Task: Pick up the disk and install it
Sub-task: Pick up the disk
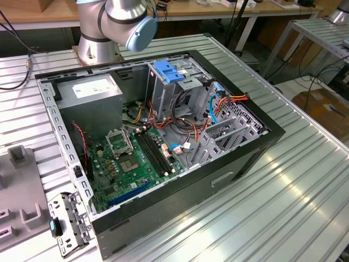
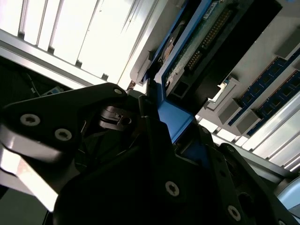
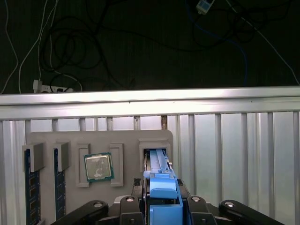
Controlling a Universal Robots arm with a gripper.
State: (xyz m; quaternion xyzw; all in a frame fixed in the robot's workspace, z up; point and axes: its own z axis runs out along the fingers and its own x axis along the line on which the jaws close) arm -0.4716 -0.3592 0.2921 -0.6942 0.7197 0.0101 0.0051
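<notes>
In both wrist views the disk (image 3: pixel 164 190) is a grey metal drive in a bright blue carrier frame (image 2: pixel 174 119), standing on edge in a slot of a grey holder tray (image 3: pixel 126 140). My gripper (image 3: pixel 163 202) sits right over it. Its black fingers (image 2: pixel 157 140) press on either side of the blue handle, shut on it. The drive's connector edge and green board (image 2: pixel 206 35) show beyond the fingers. The open computer case (image 1: pixel 234 164) lies on the table in the exterior view, with my arm's base (image 1: pixel 109 27) behind it.
The tray also holds a processor chip (image 3: pixel 98 167) and blue memory modules (image 3: pixel 32 187); part of the tray (image 1: pixel 16 191) sits at the exterior view's left. Inside the case are a silver cage with a blue latch (image 1: pixel 169 71), a labelled grey box (image 1: pixel 92 87) and the motherboard (image 1: pixel 136 158).
</notes>
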